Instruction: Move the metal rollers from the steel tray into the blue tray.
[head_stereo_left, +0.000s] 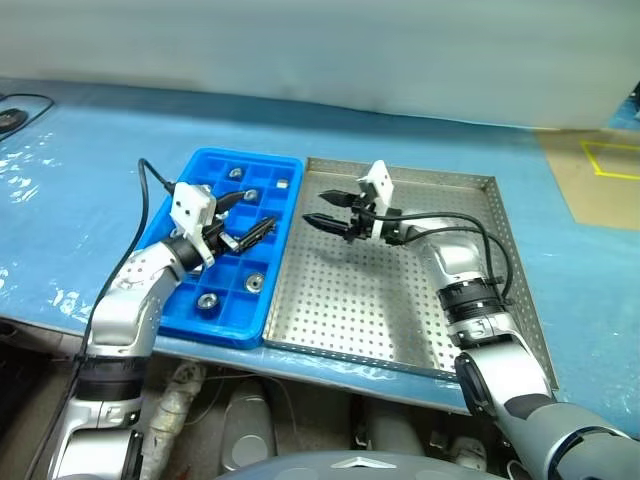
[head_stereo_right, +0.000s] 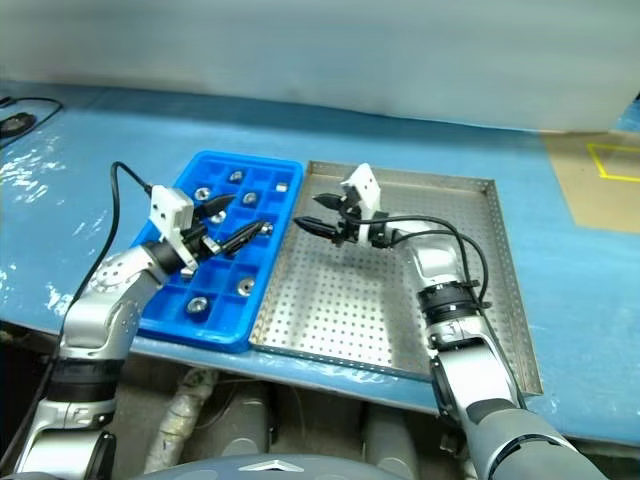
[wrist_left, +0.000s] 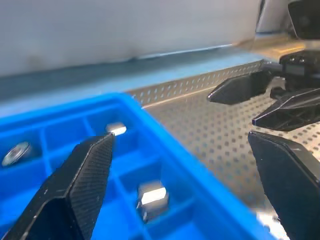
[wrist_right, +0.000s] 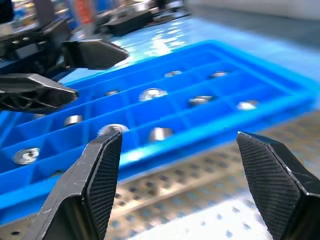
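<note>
The blue tray (head_stereo_left: 196, 318) lies left of the steel tray (head_stereo_left: 400, 300), edge to edge. Several metal rollers sit in its compartments, such as one (head_stereo_left: 251, 195) at the far end and one (head_stereo_left: 208, 299) near the front. My left gripper (head_stereo_left: 255, 210) hovers open over the blue tray's right half, nothing between its fingers (wrist_left: 85, 175). My right gripper (head_stereo_left: 314, 206) hangs open over the steel tray's far left corner, pointing toward the blue tray, also with nothing in it. In the right wrist view, rollers (wrist_right: 152, 93) fill cells just past the tray's blue rim.
Both trays rest on a light blue table sheet (head_stereo_left: 80, 190), near its front edge. A black cable (head_stereo_left: 20, 105) lies at the far left. A brown board with yellow tape (head_stereo_left: 600, 170) sits at the far right.
</note>
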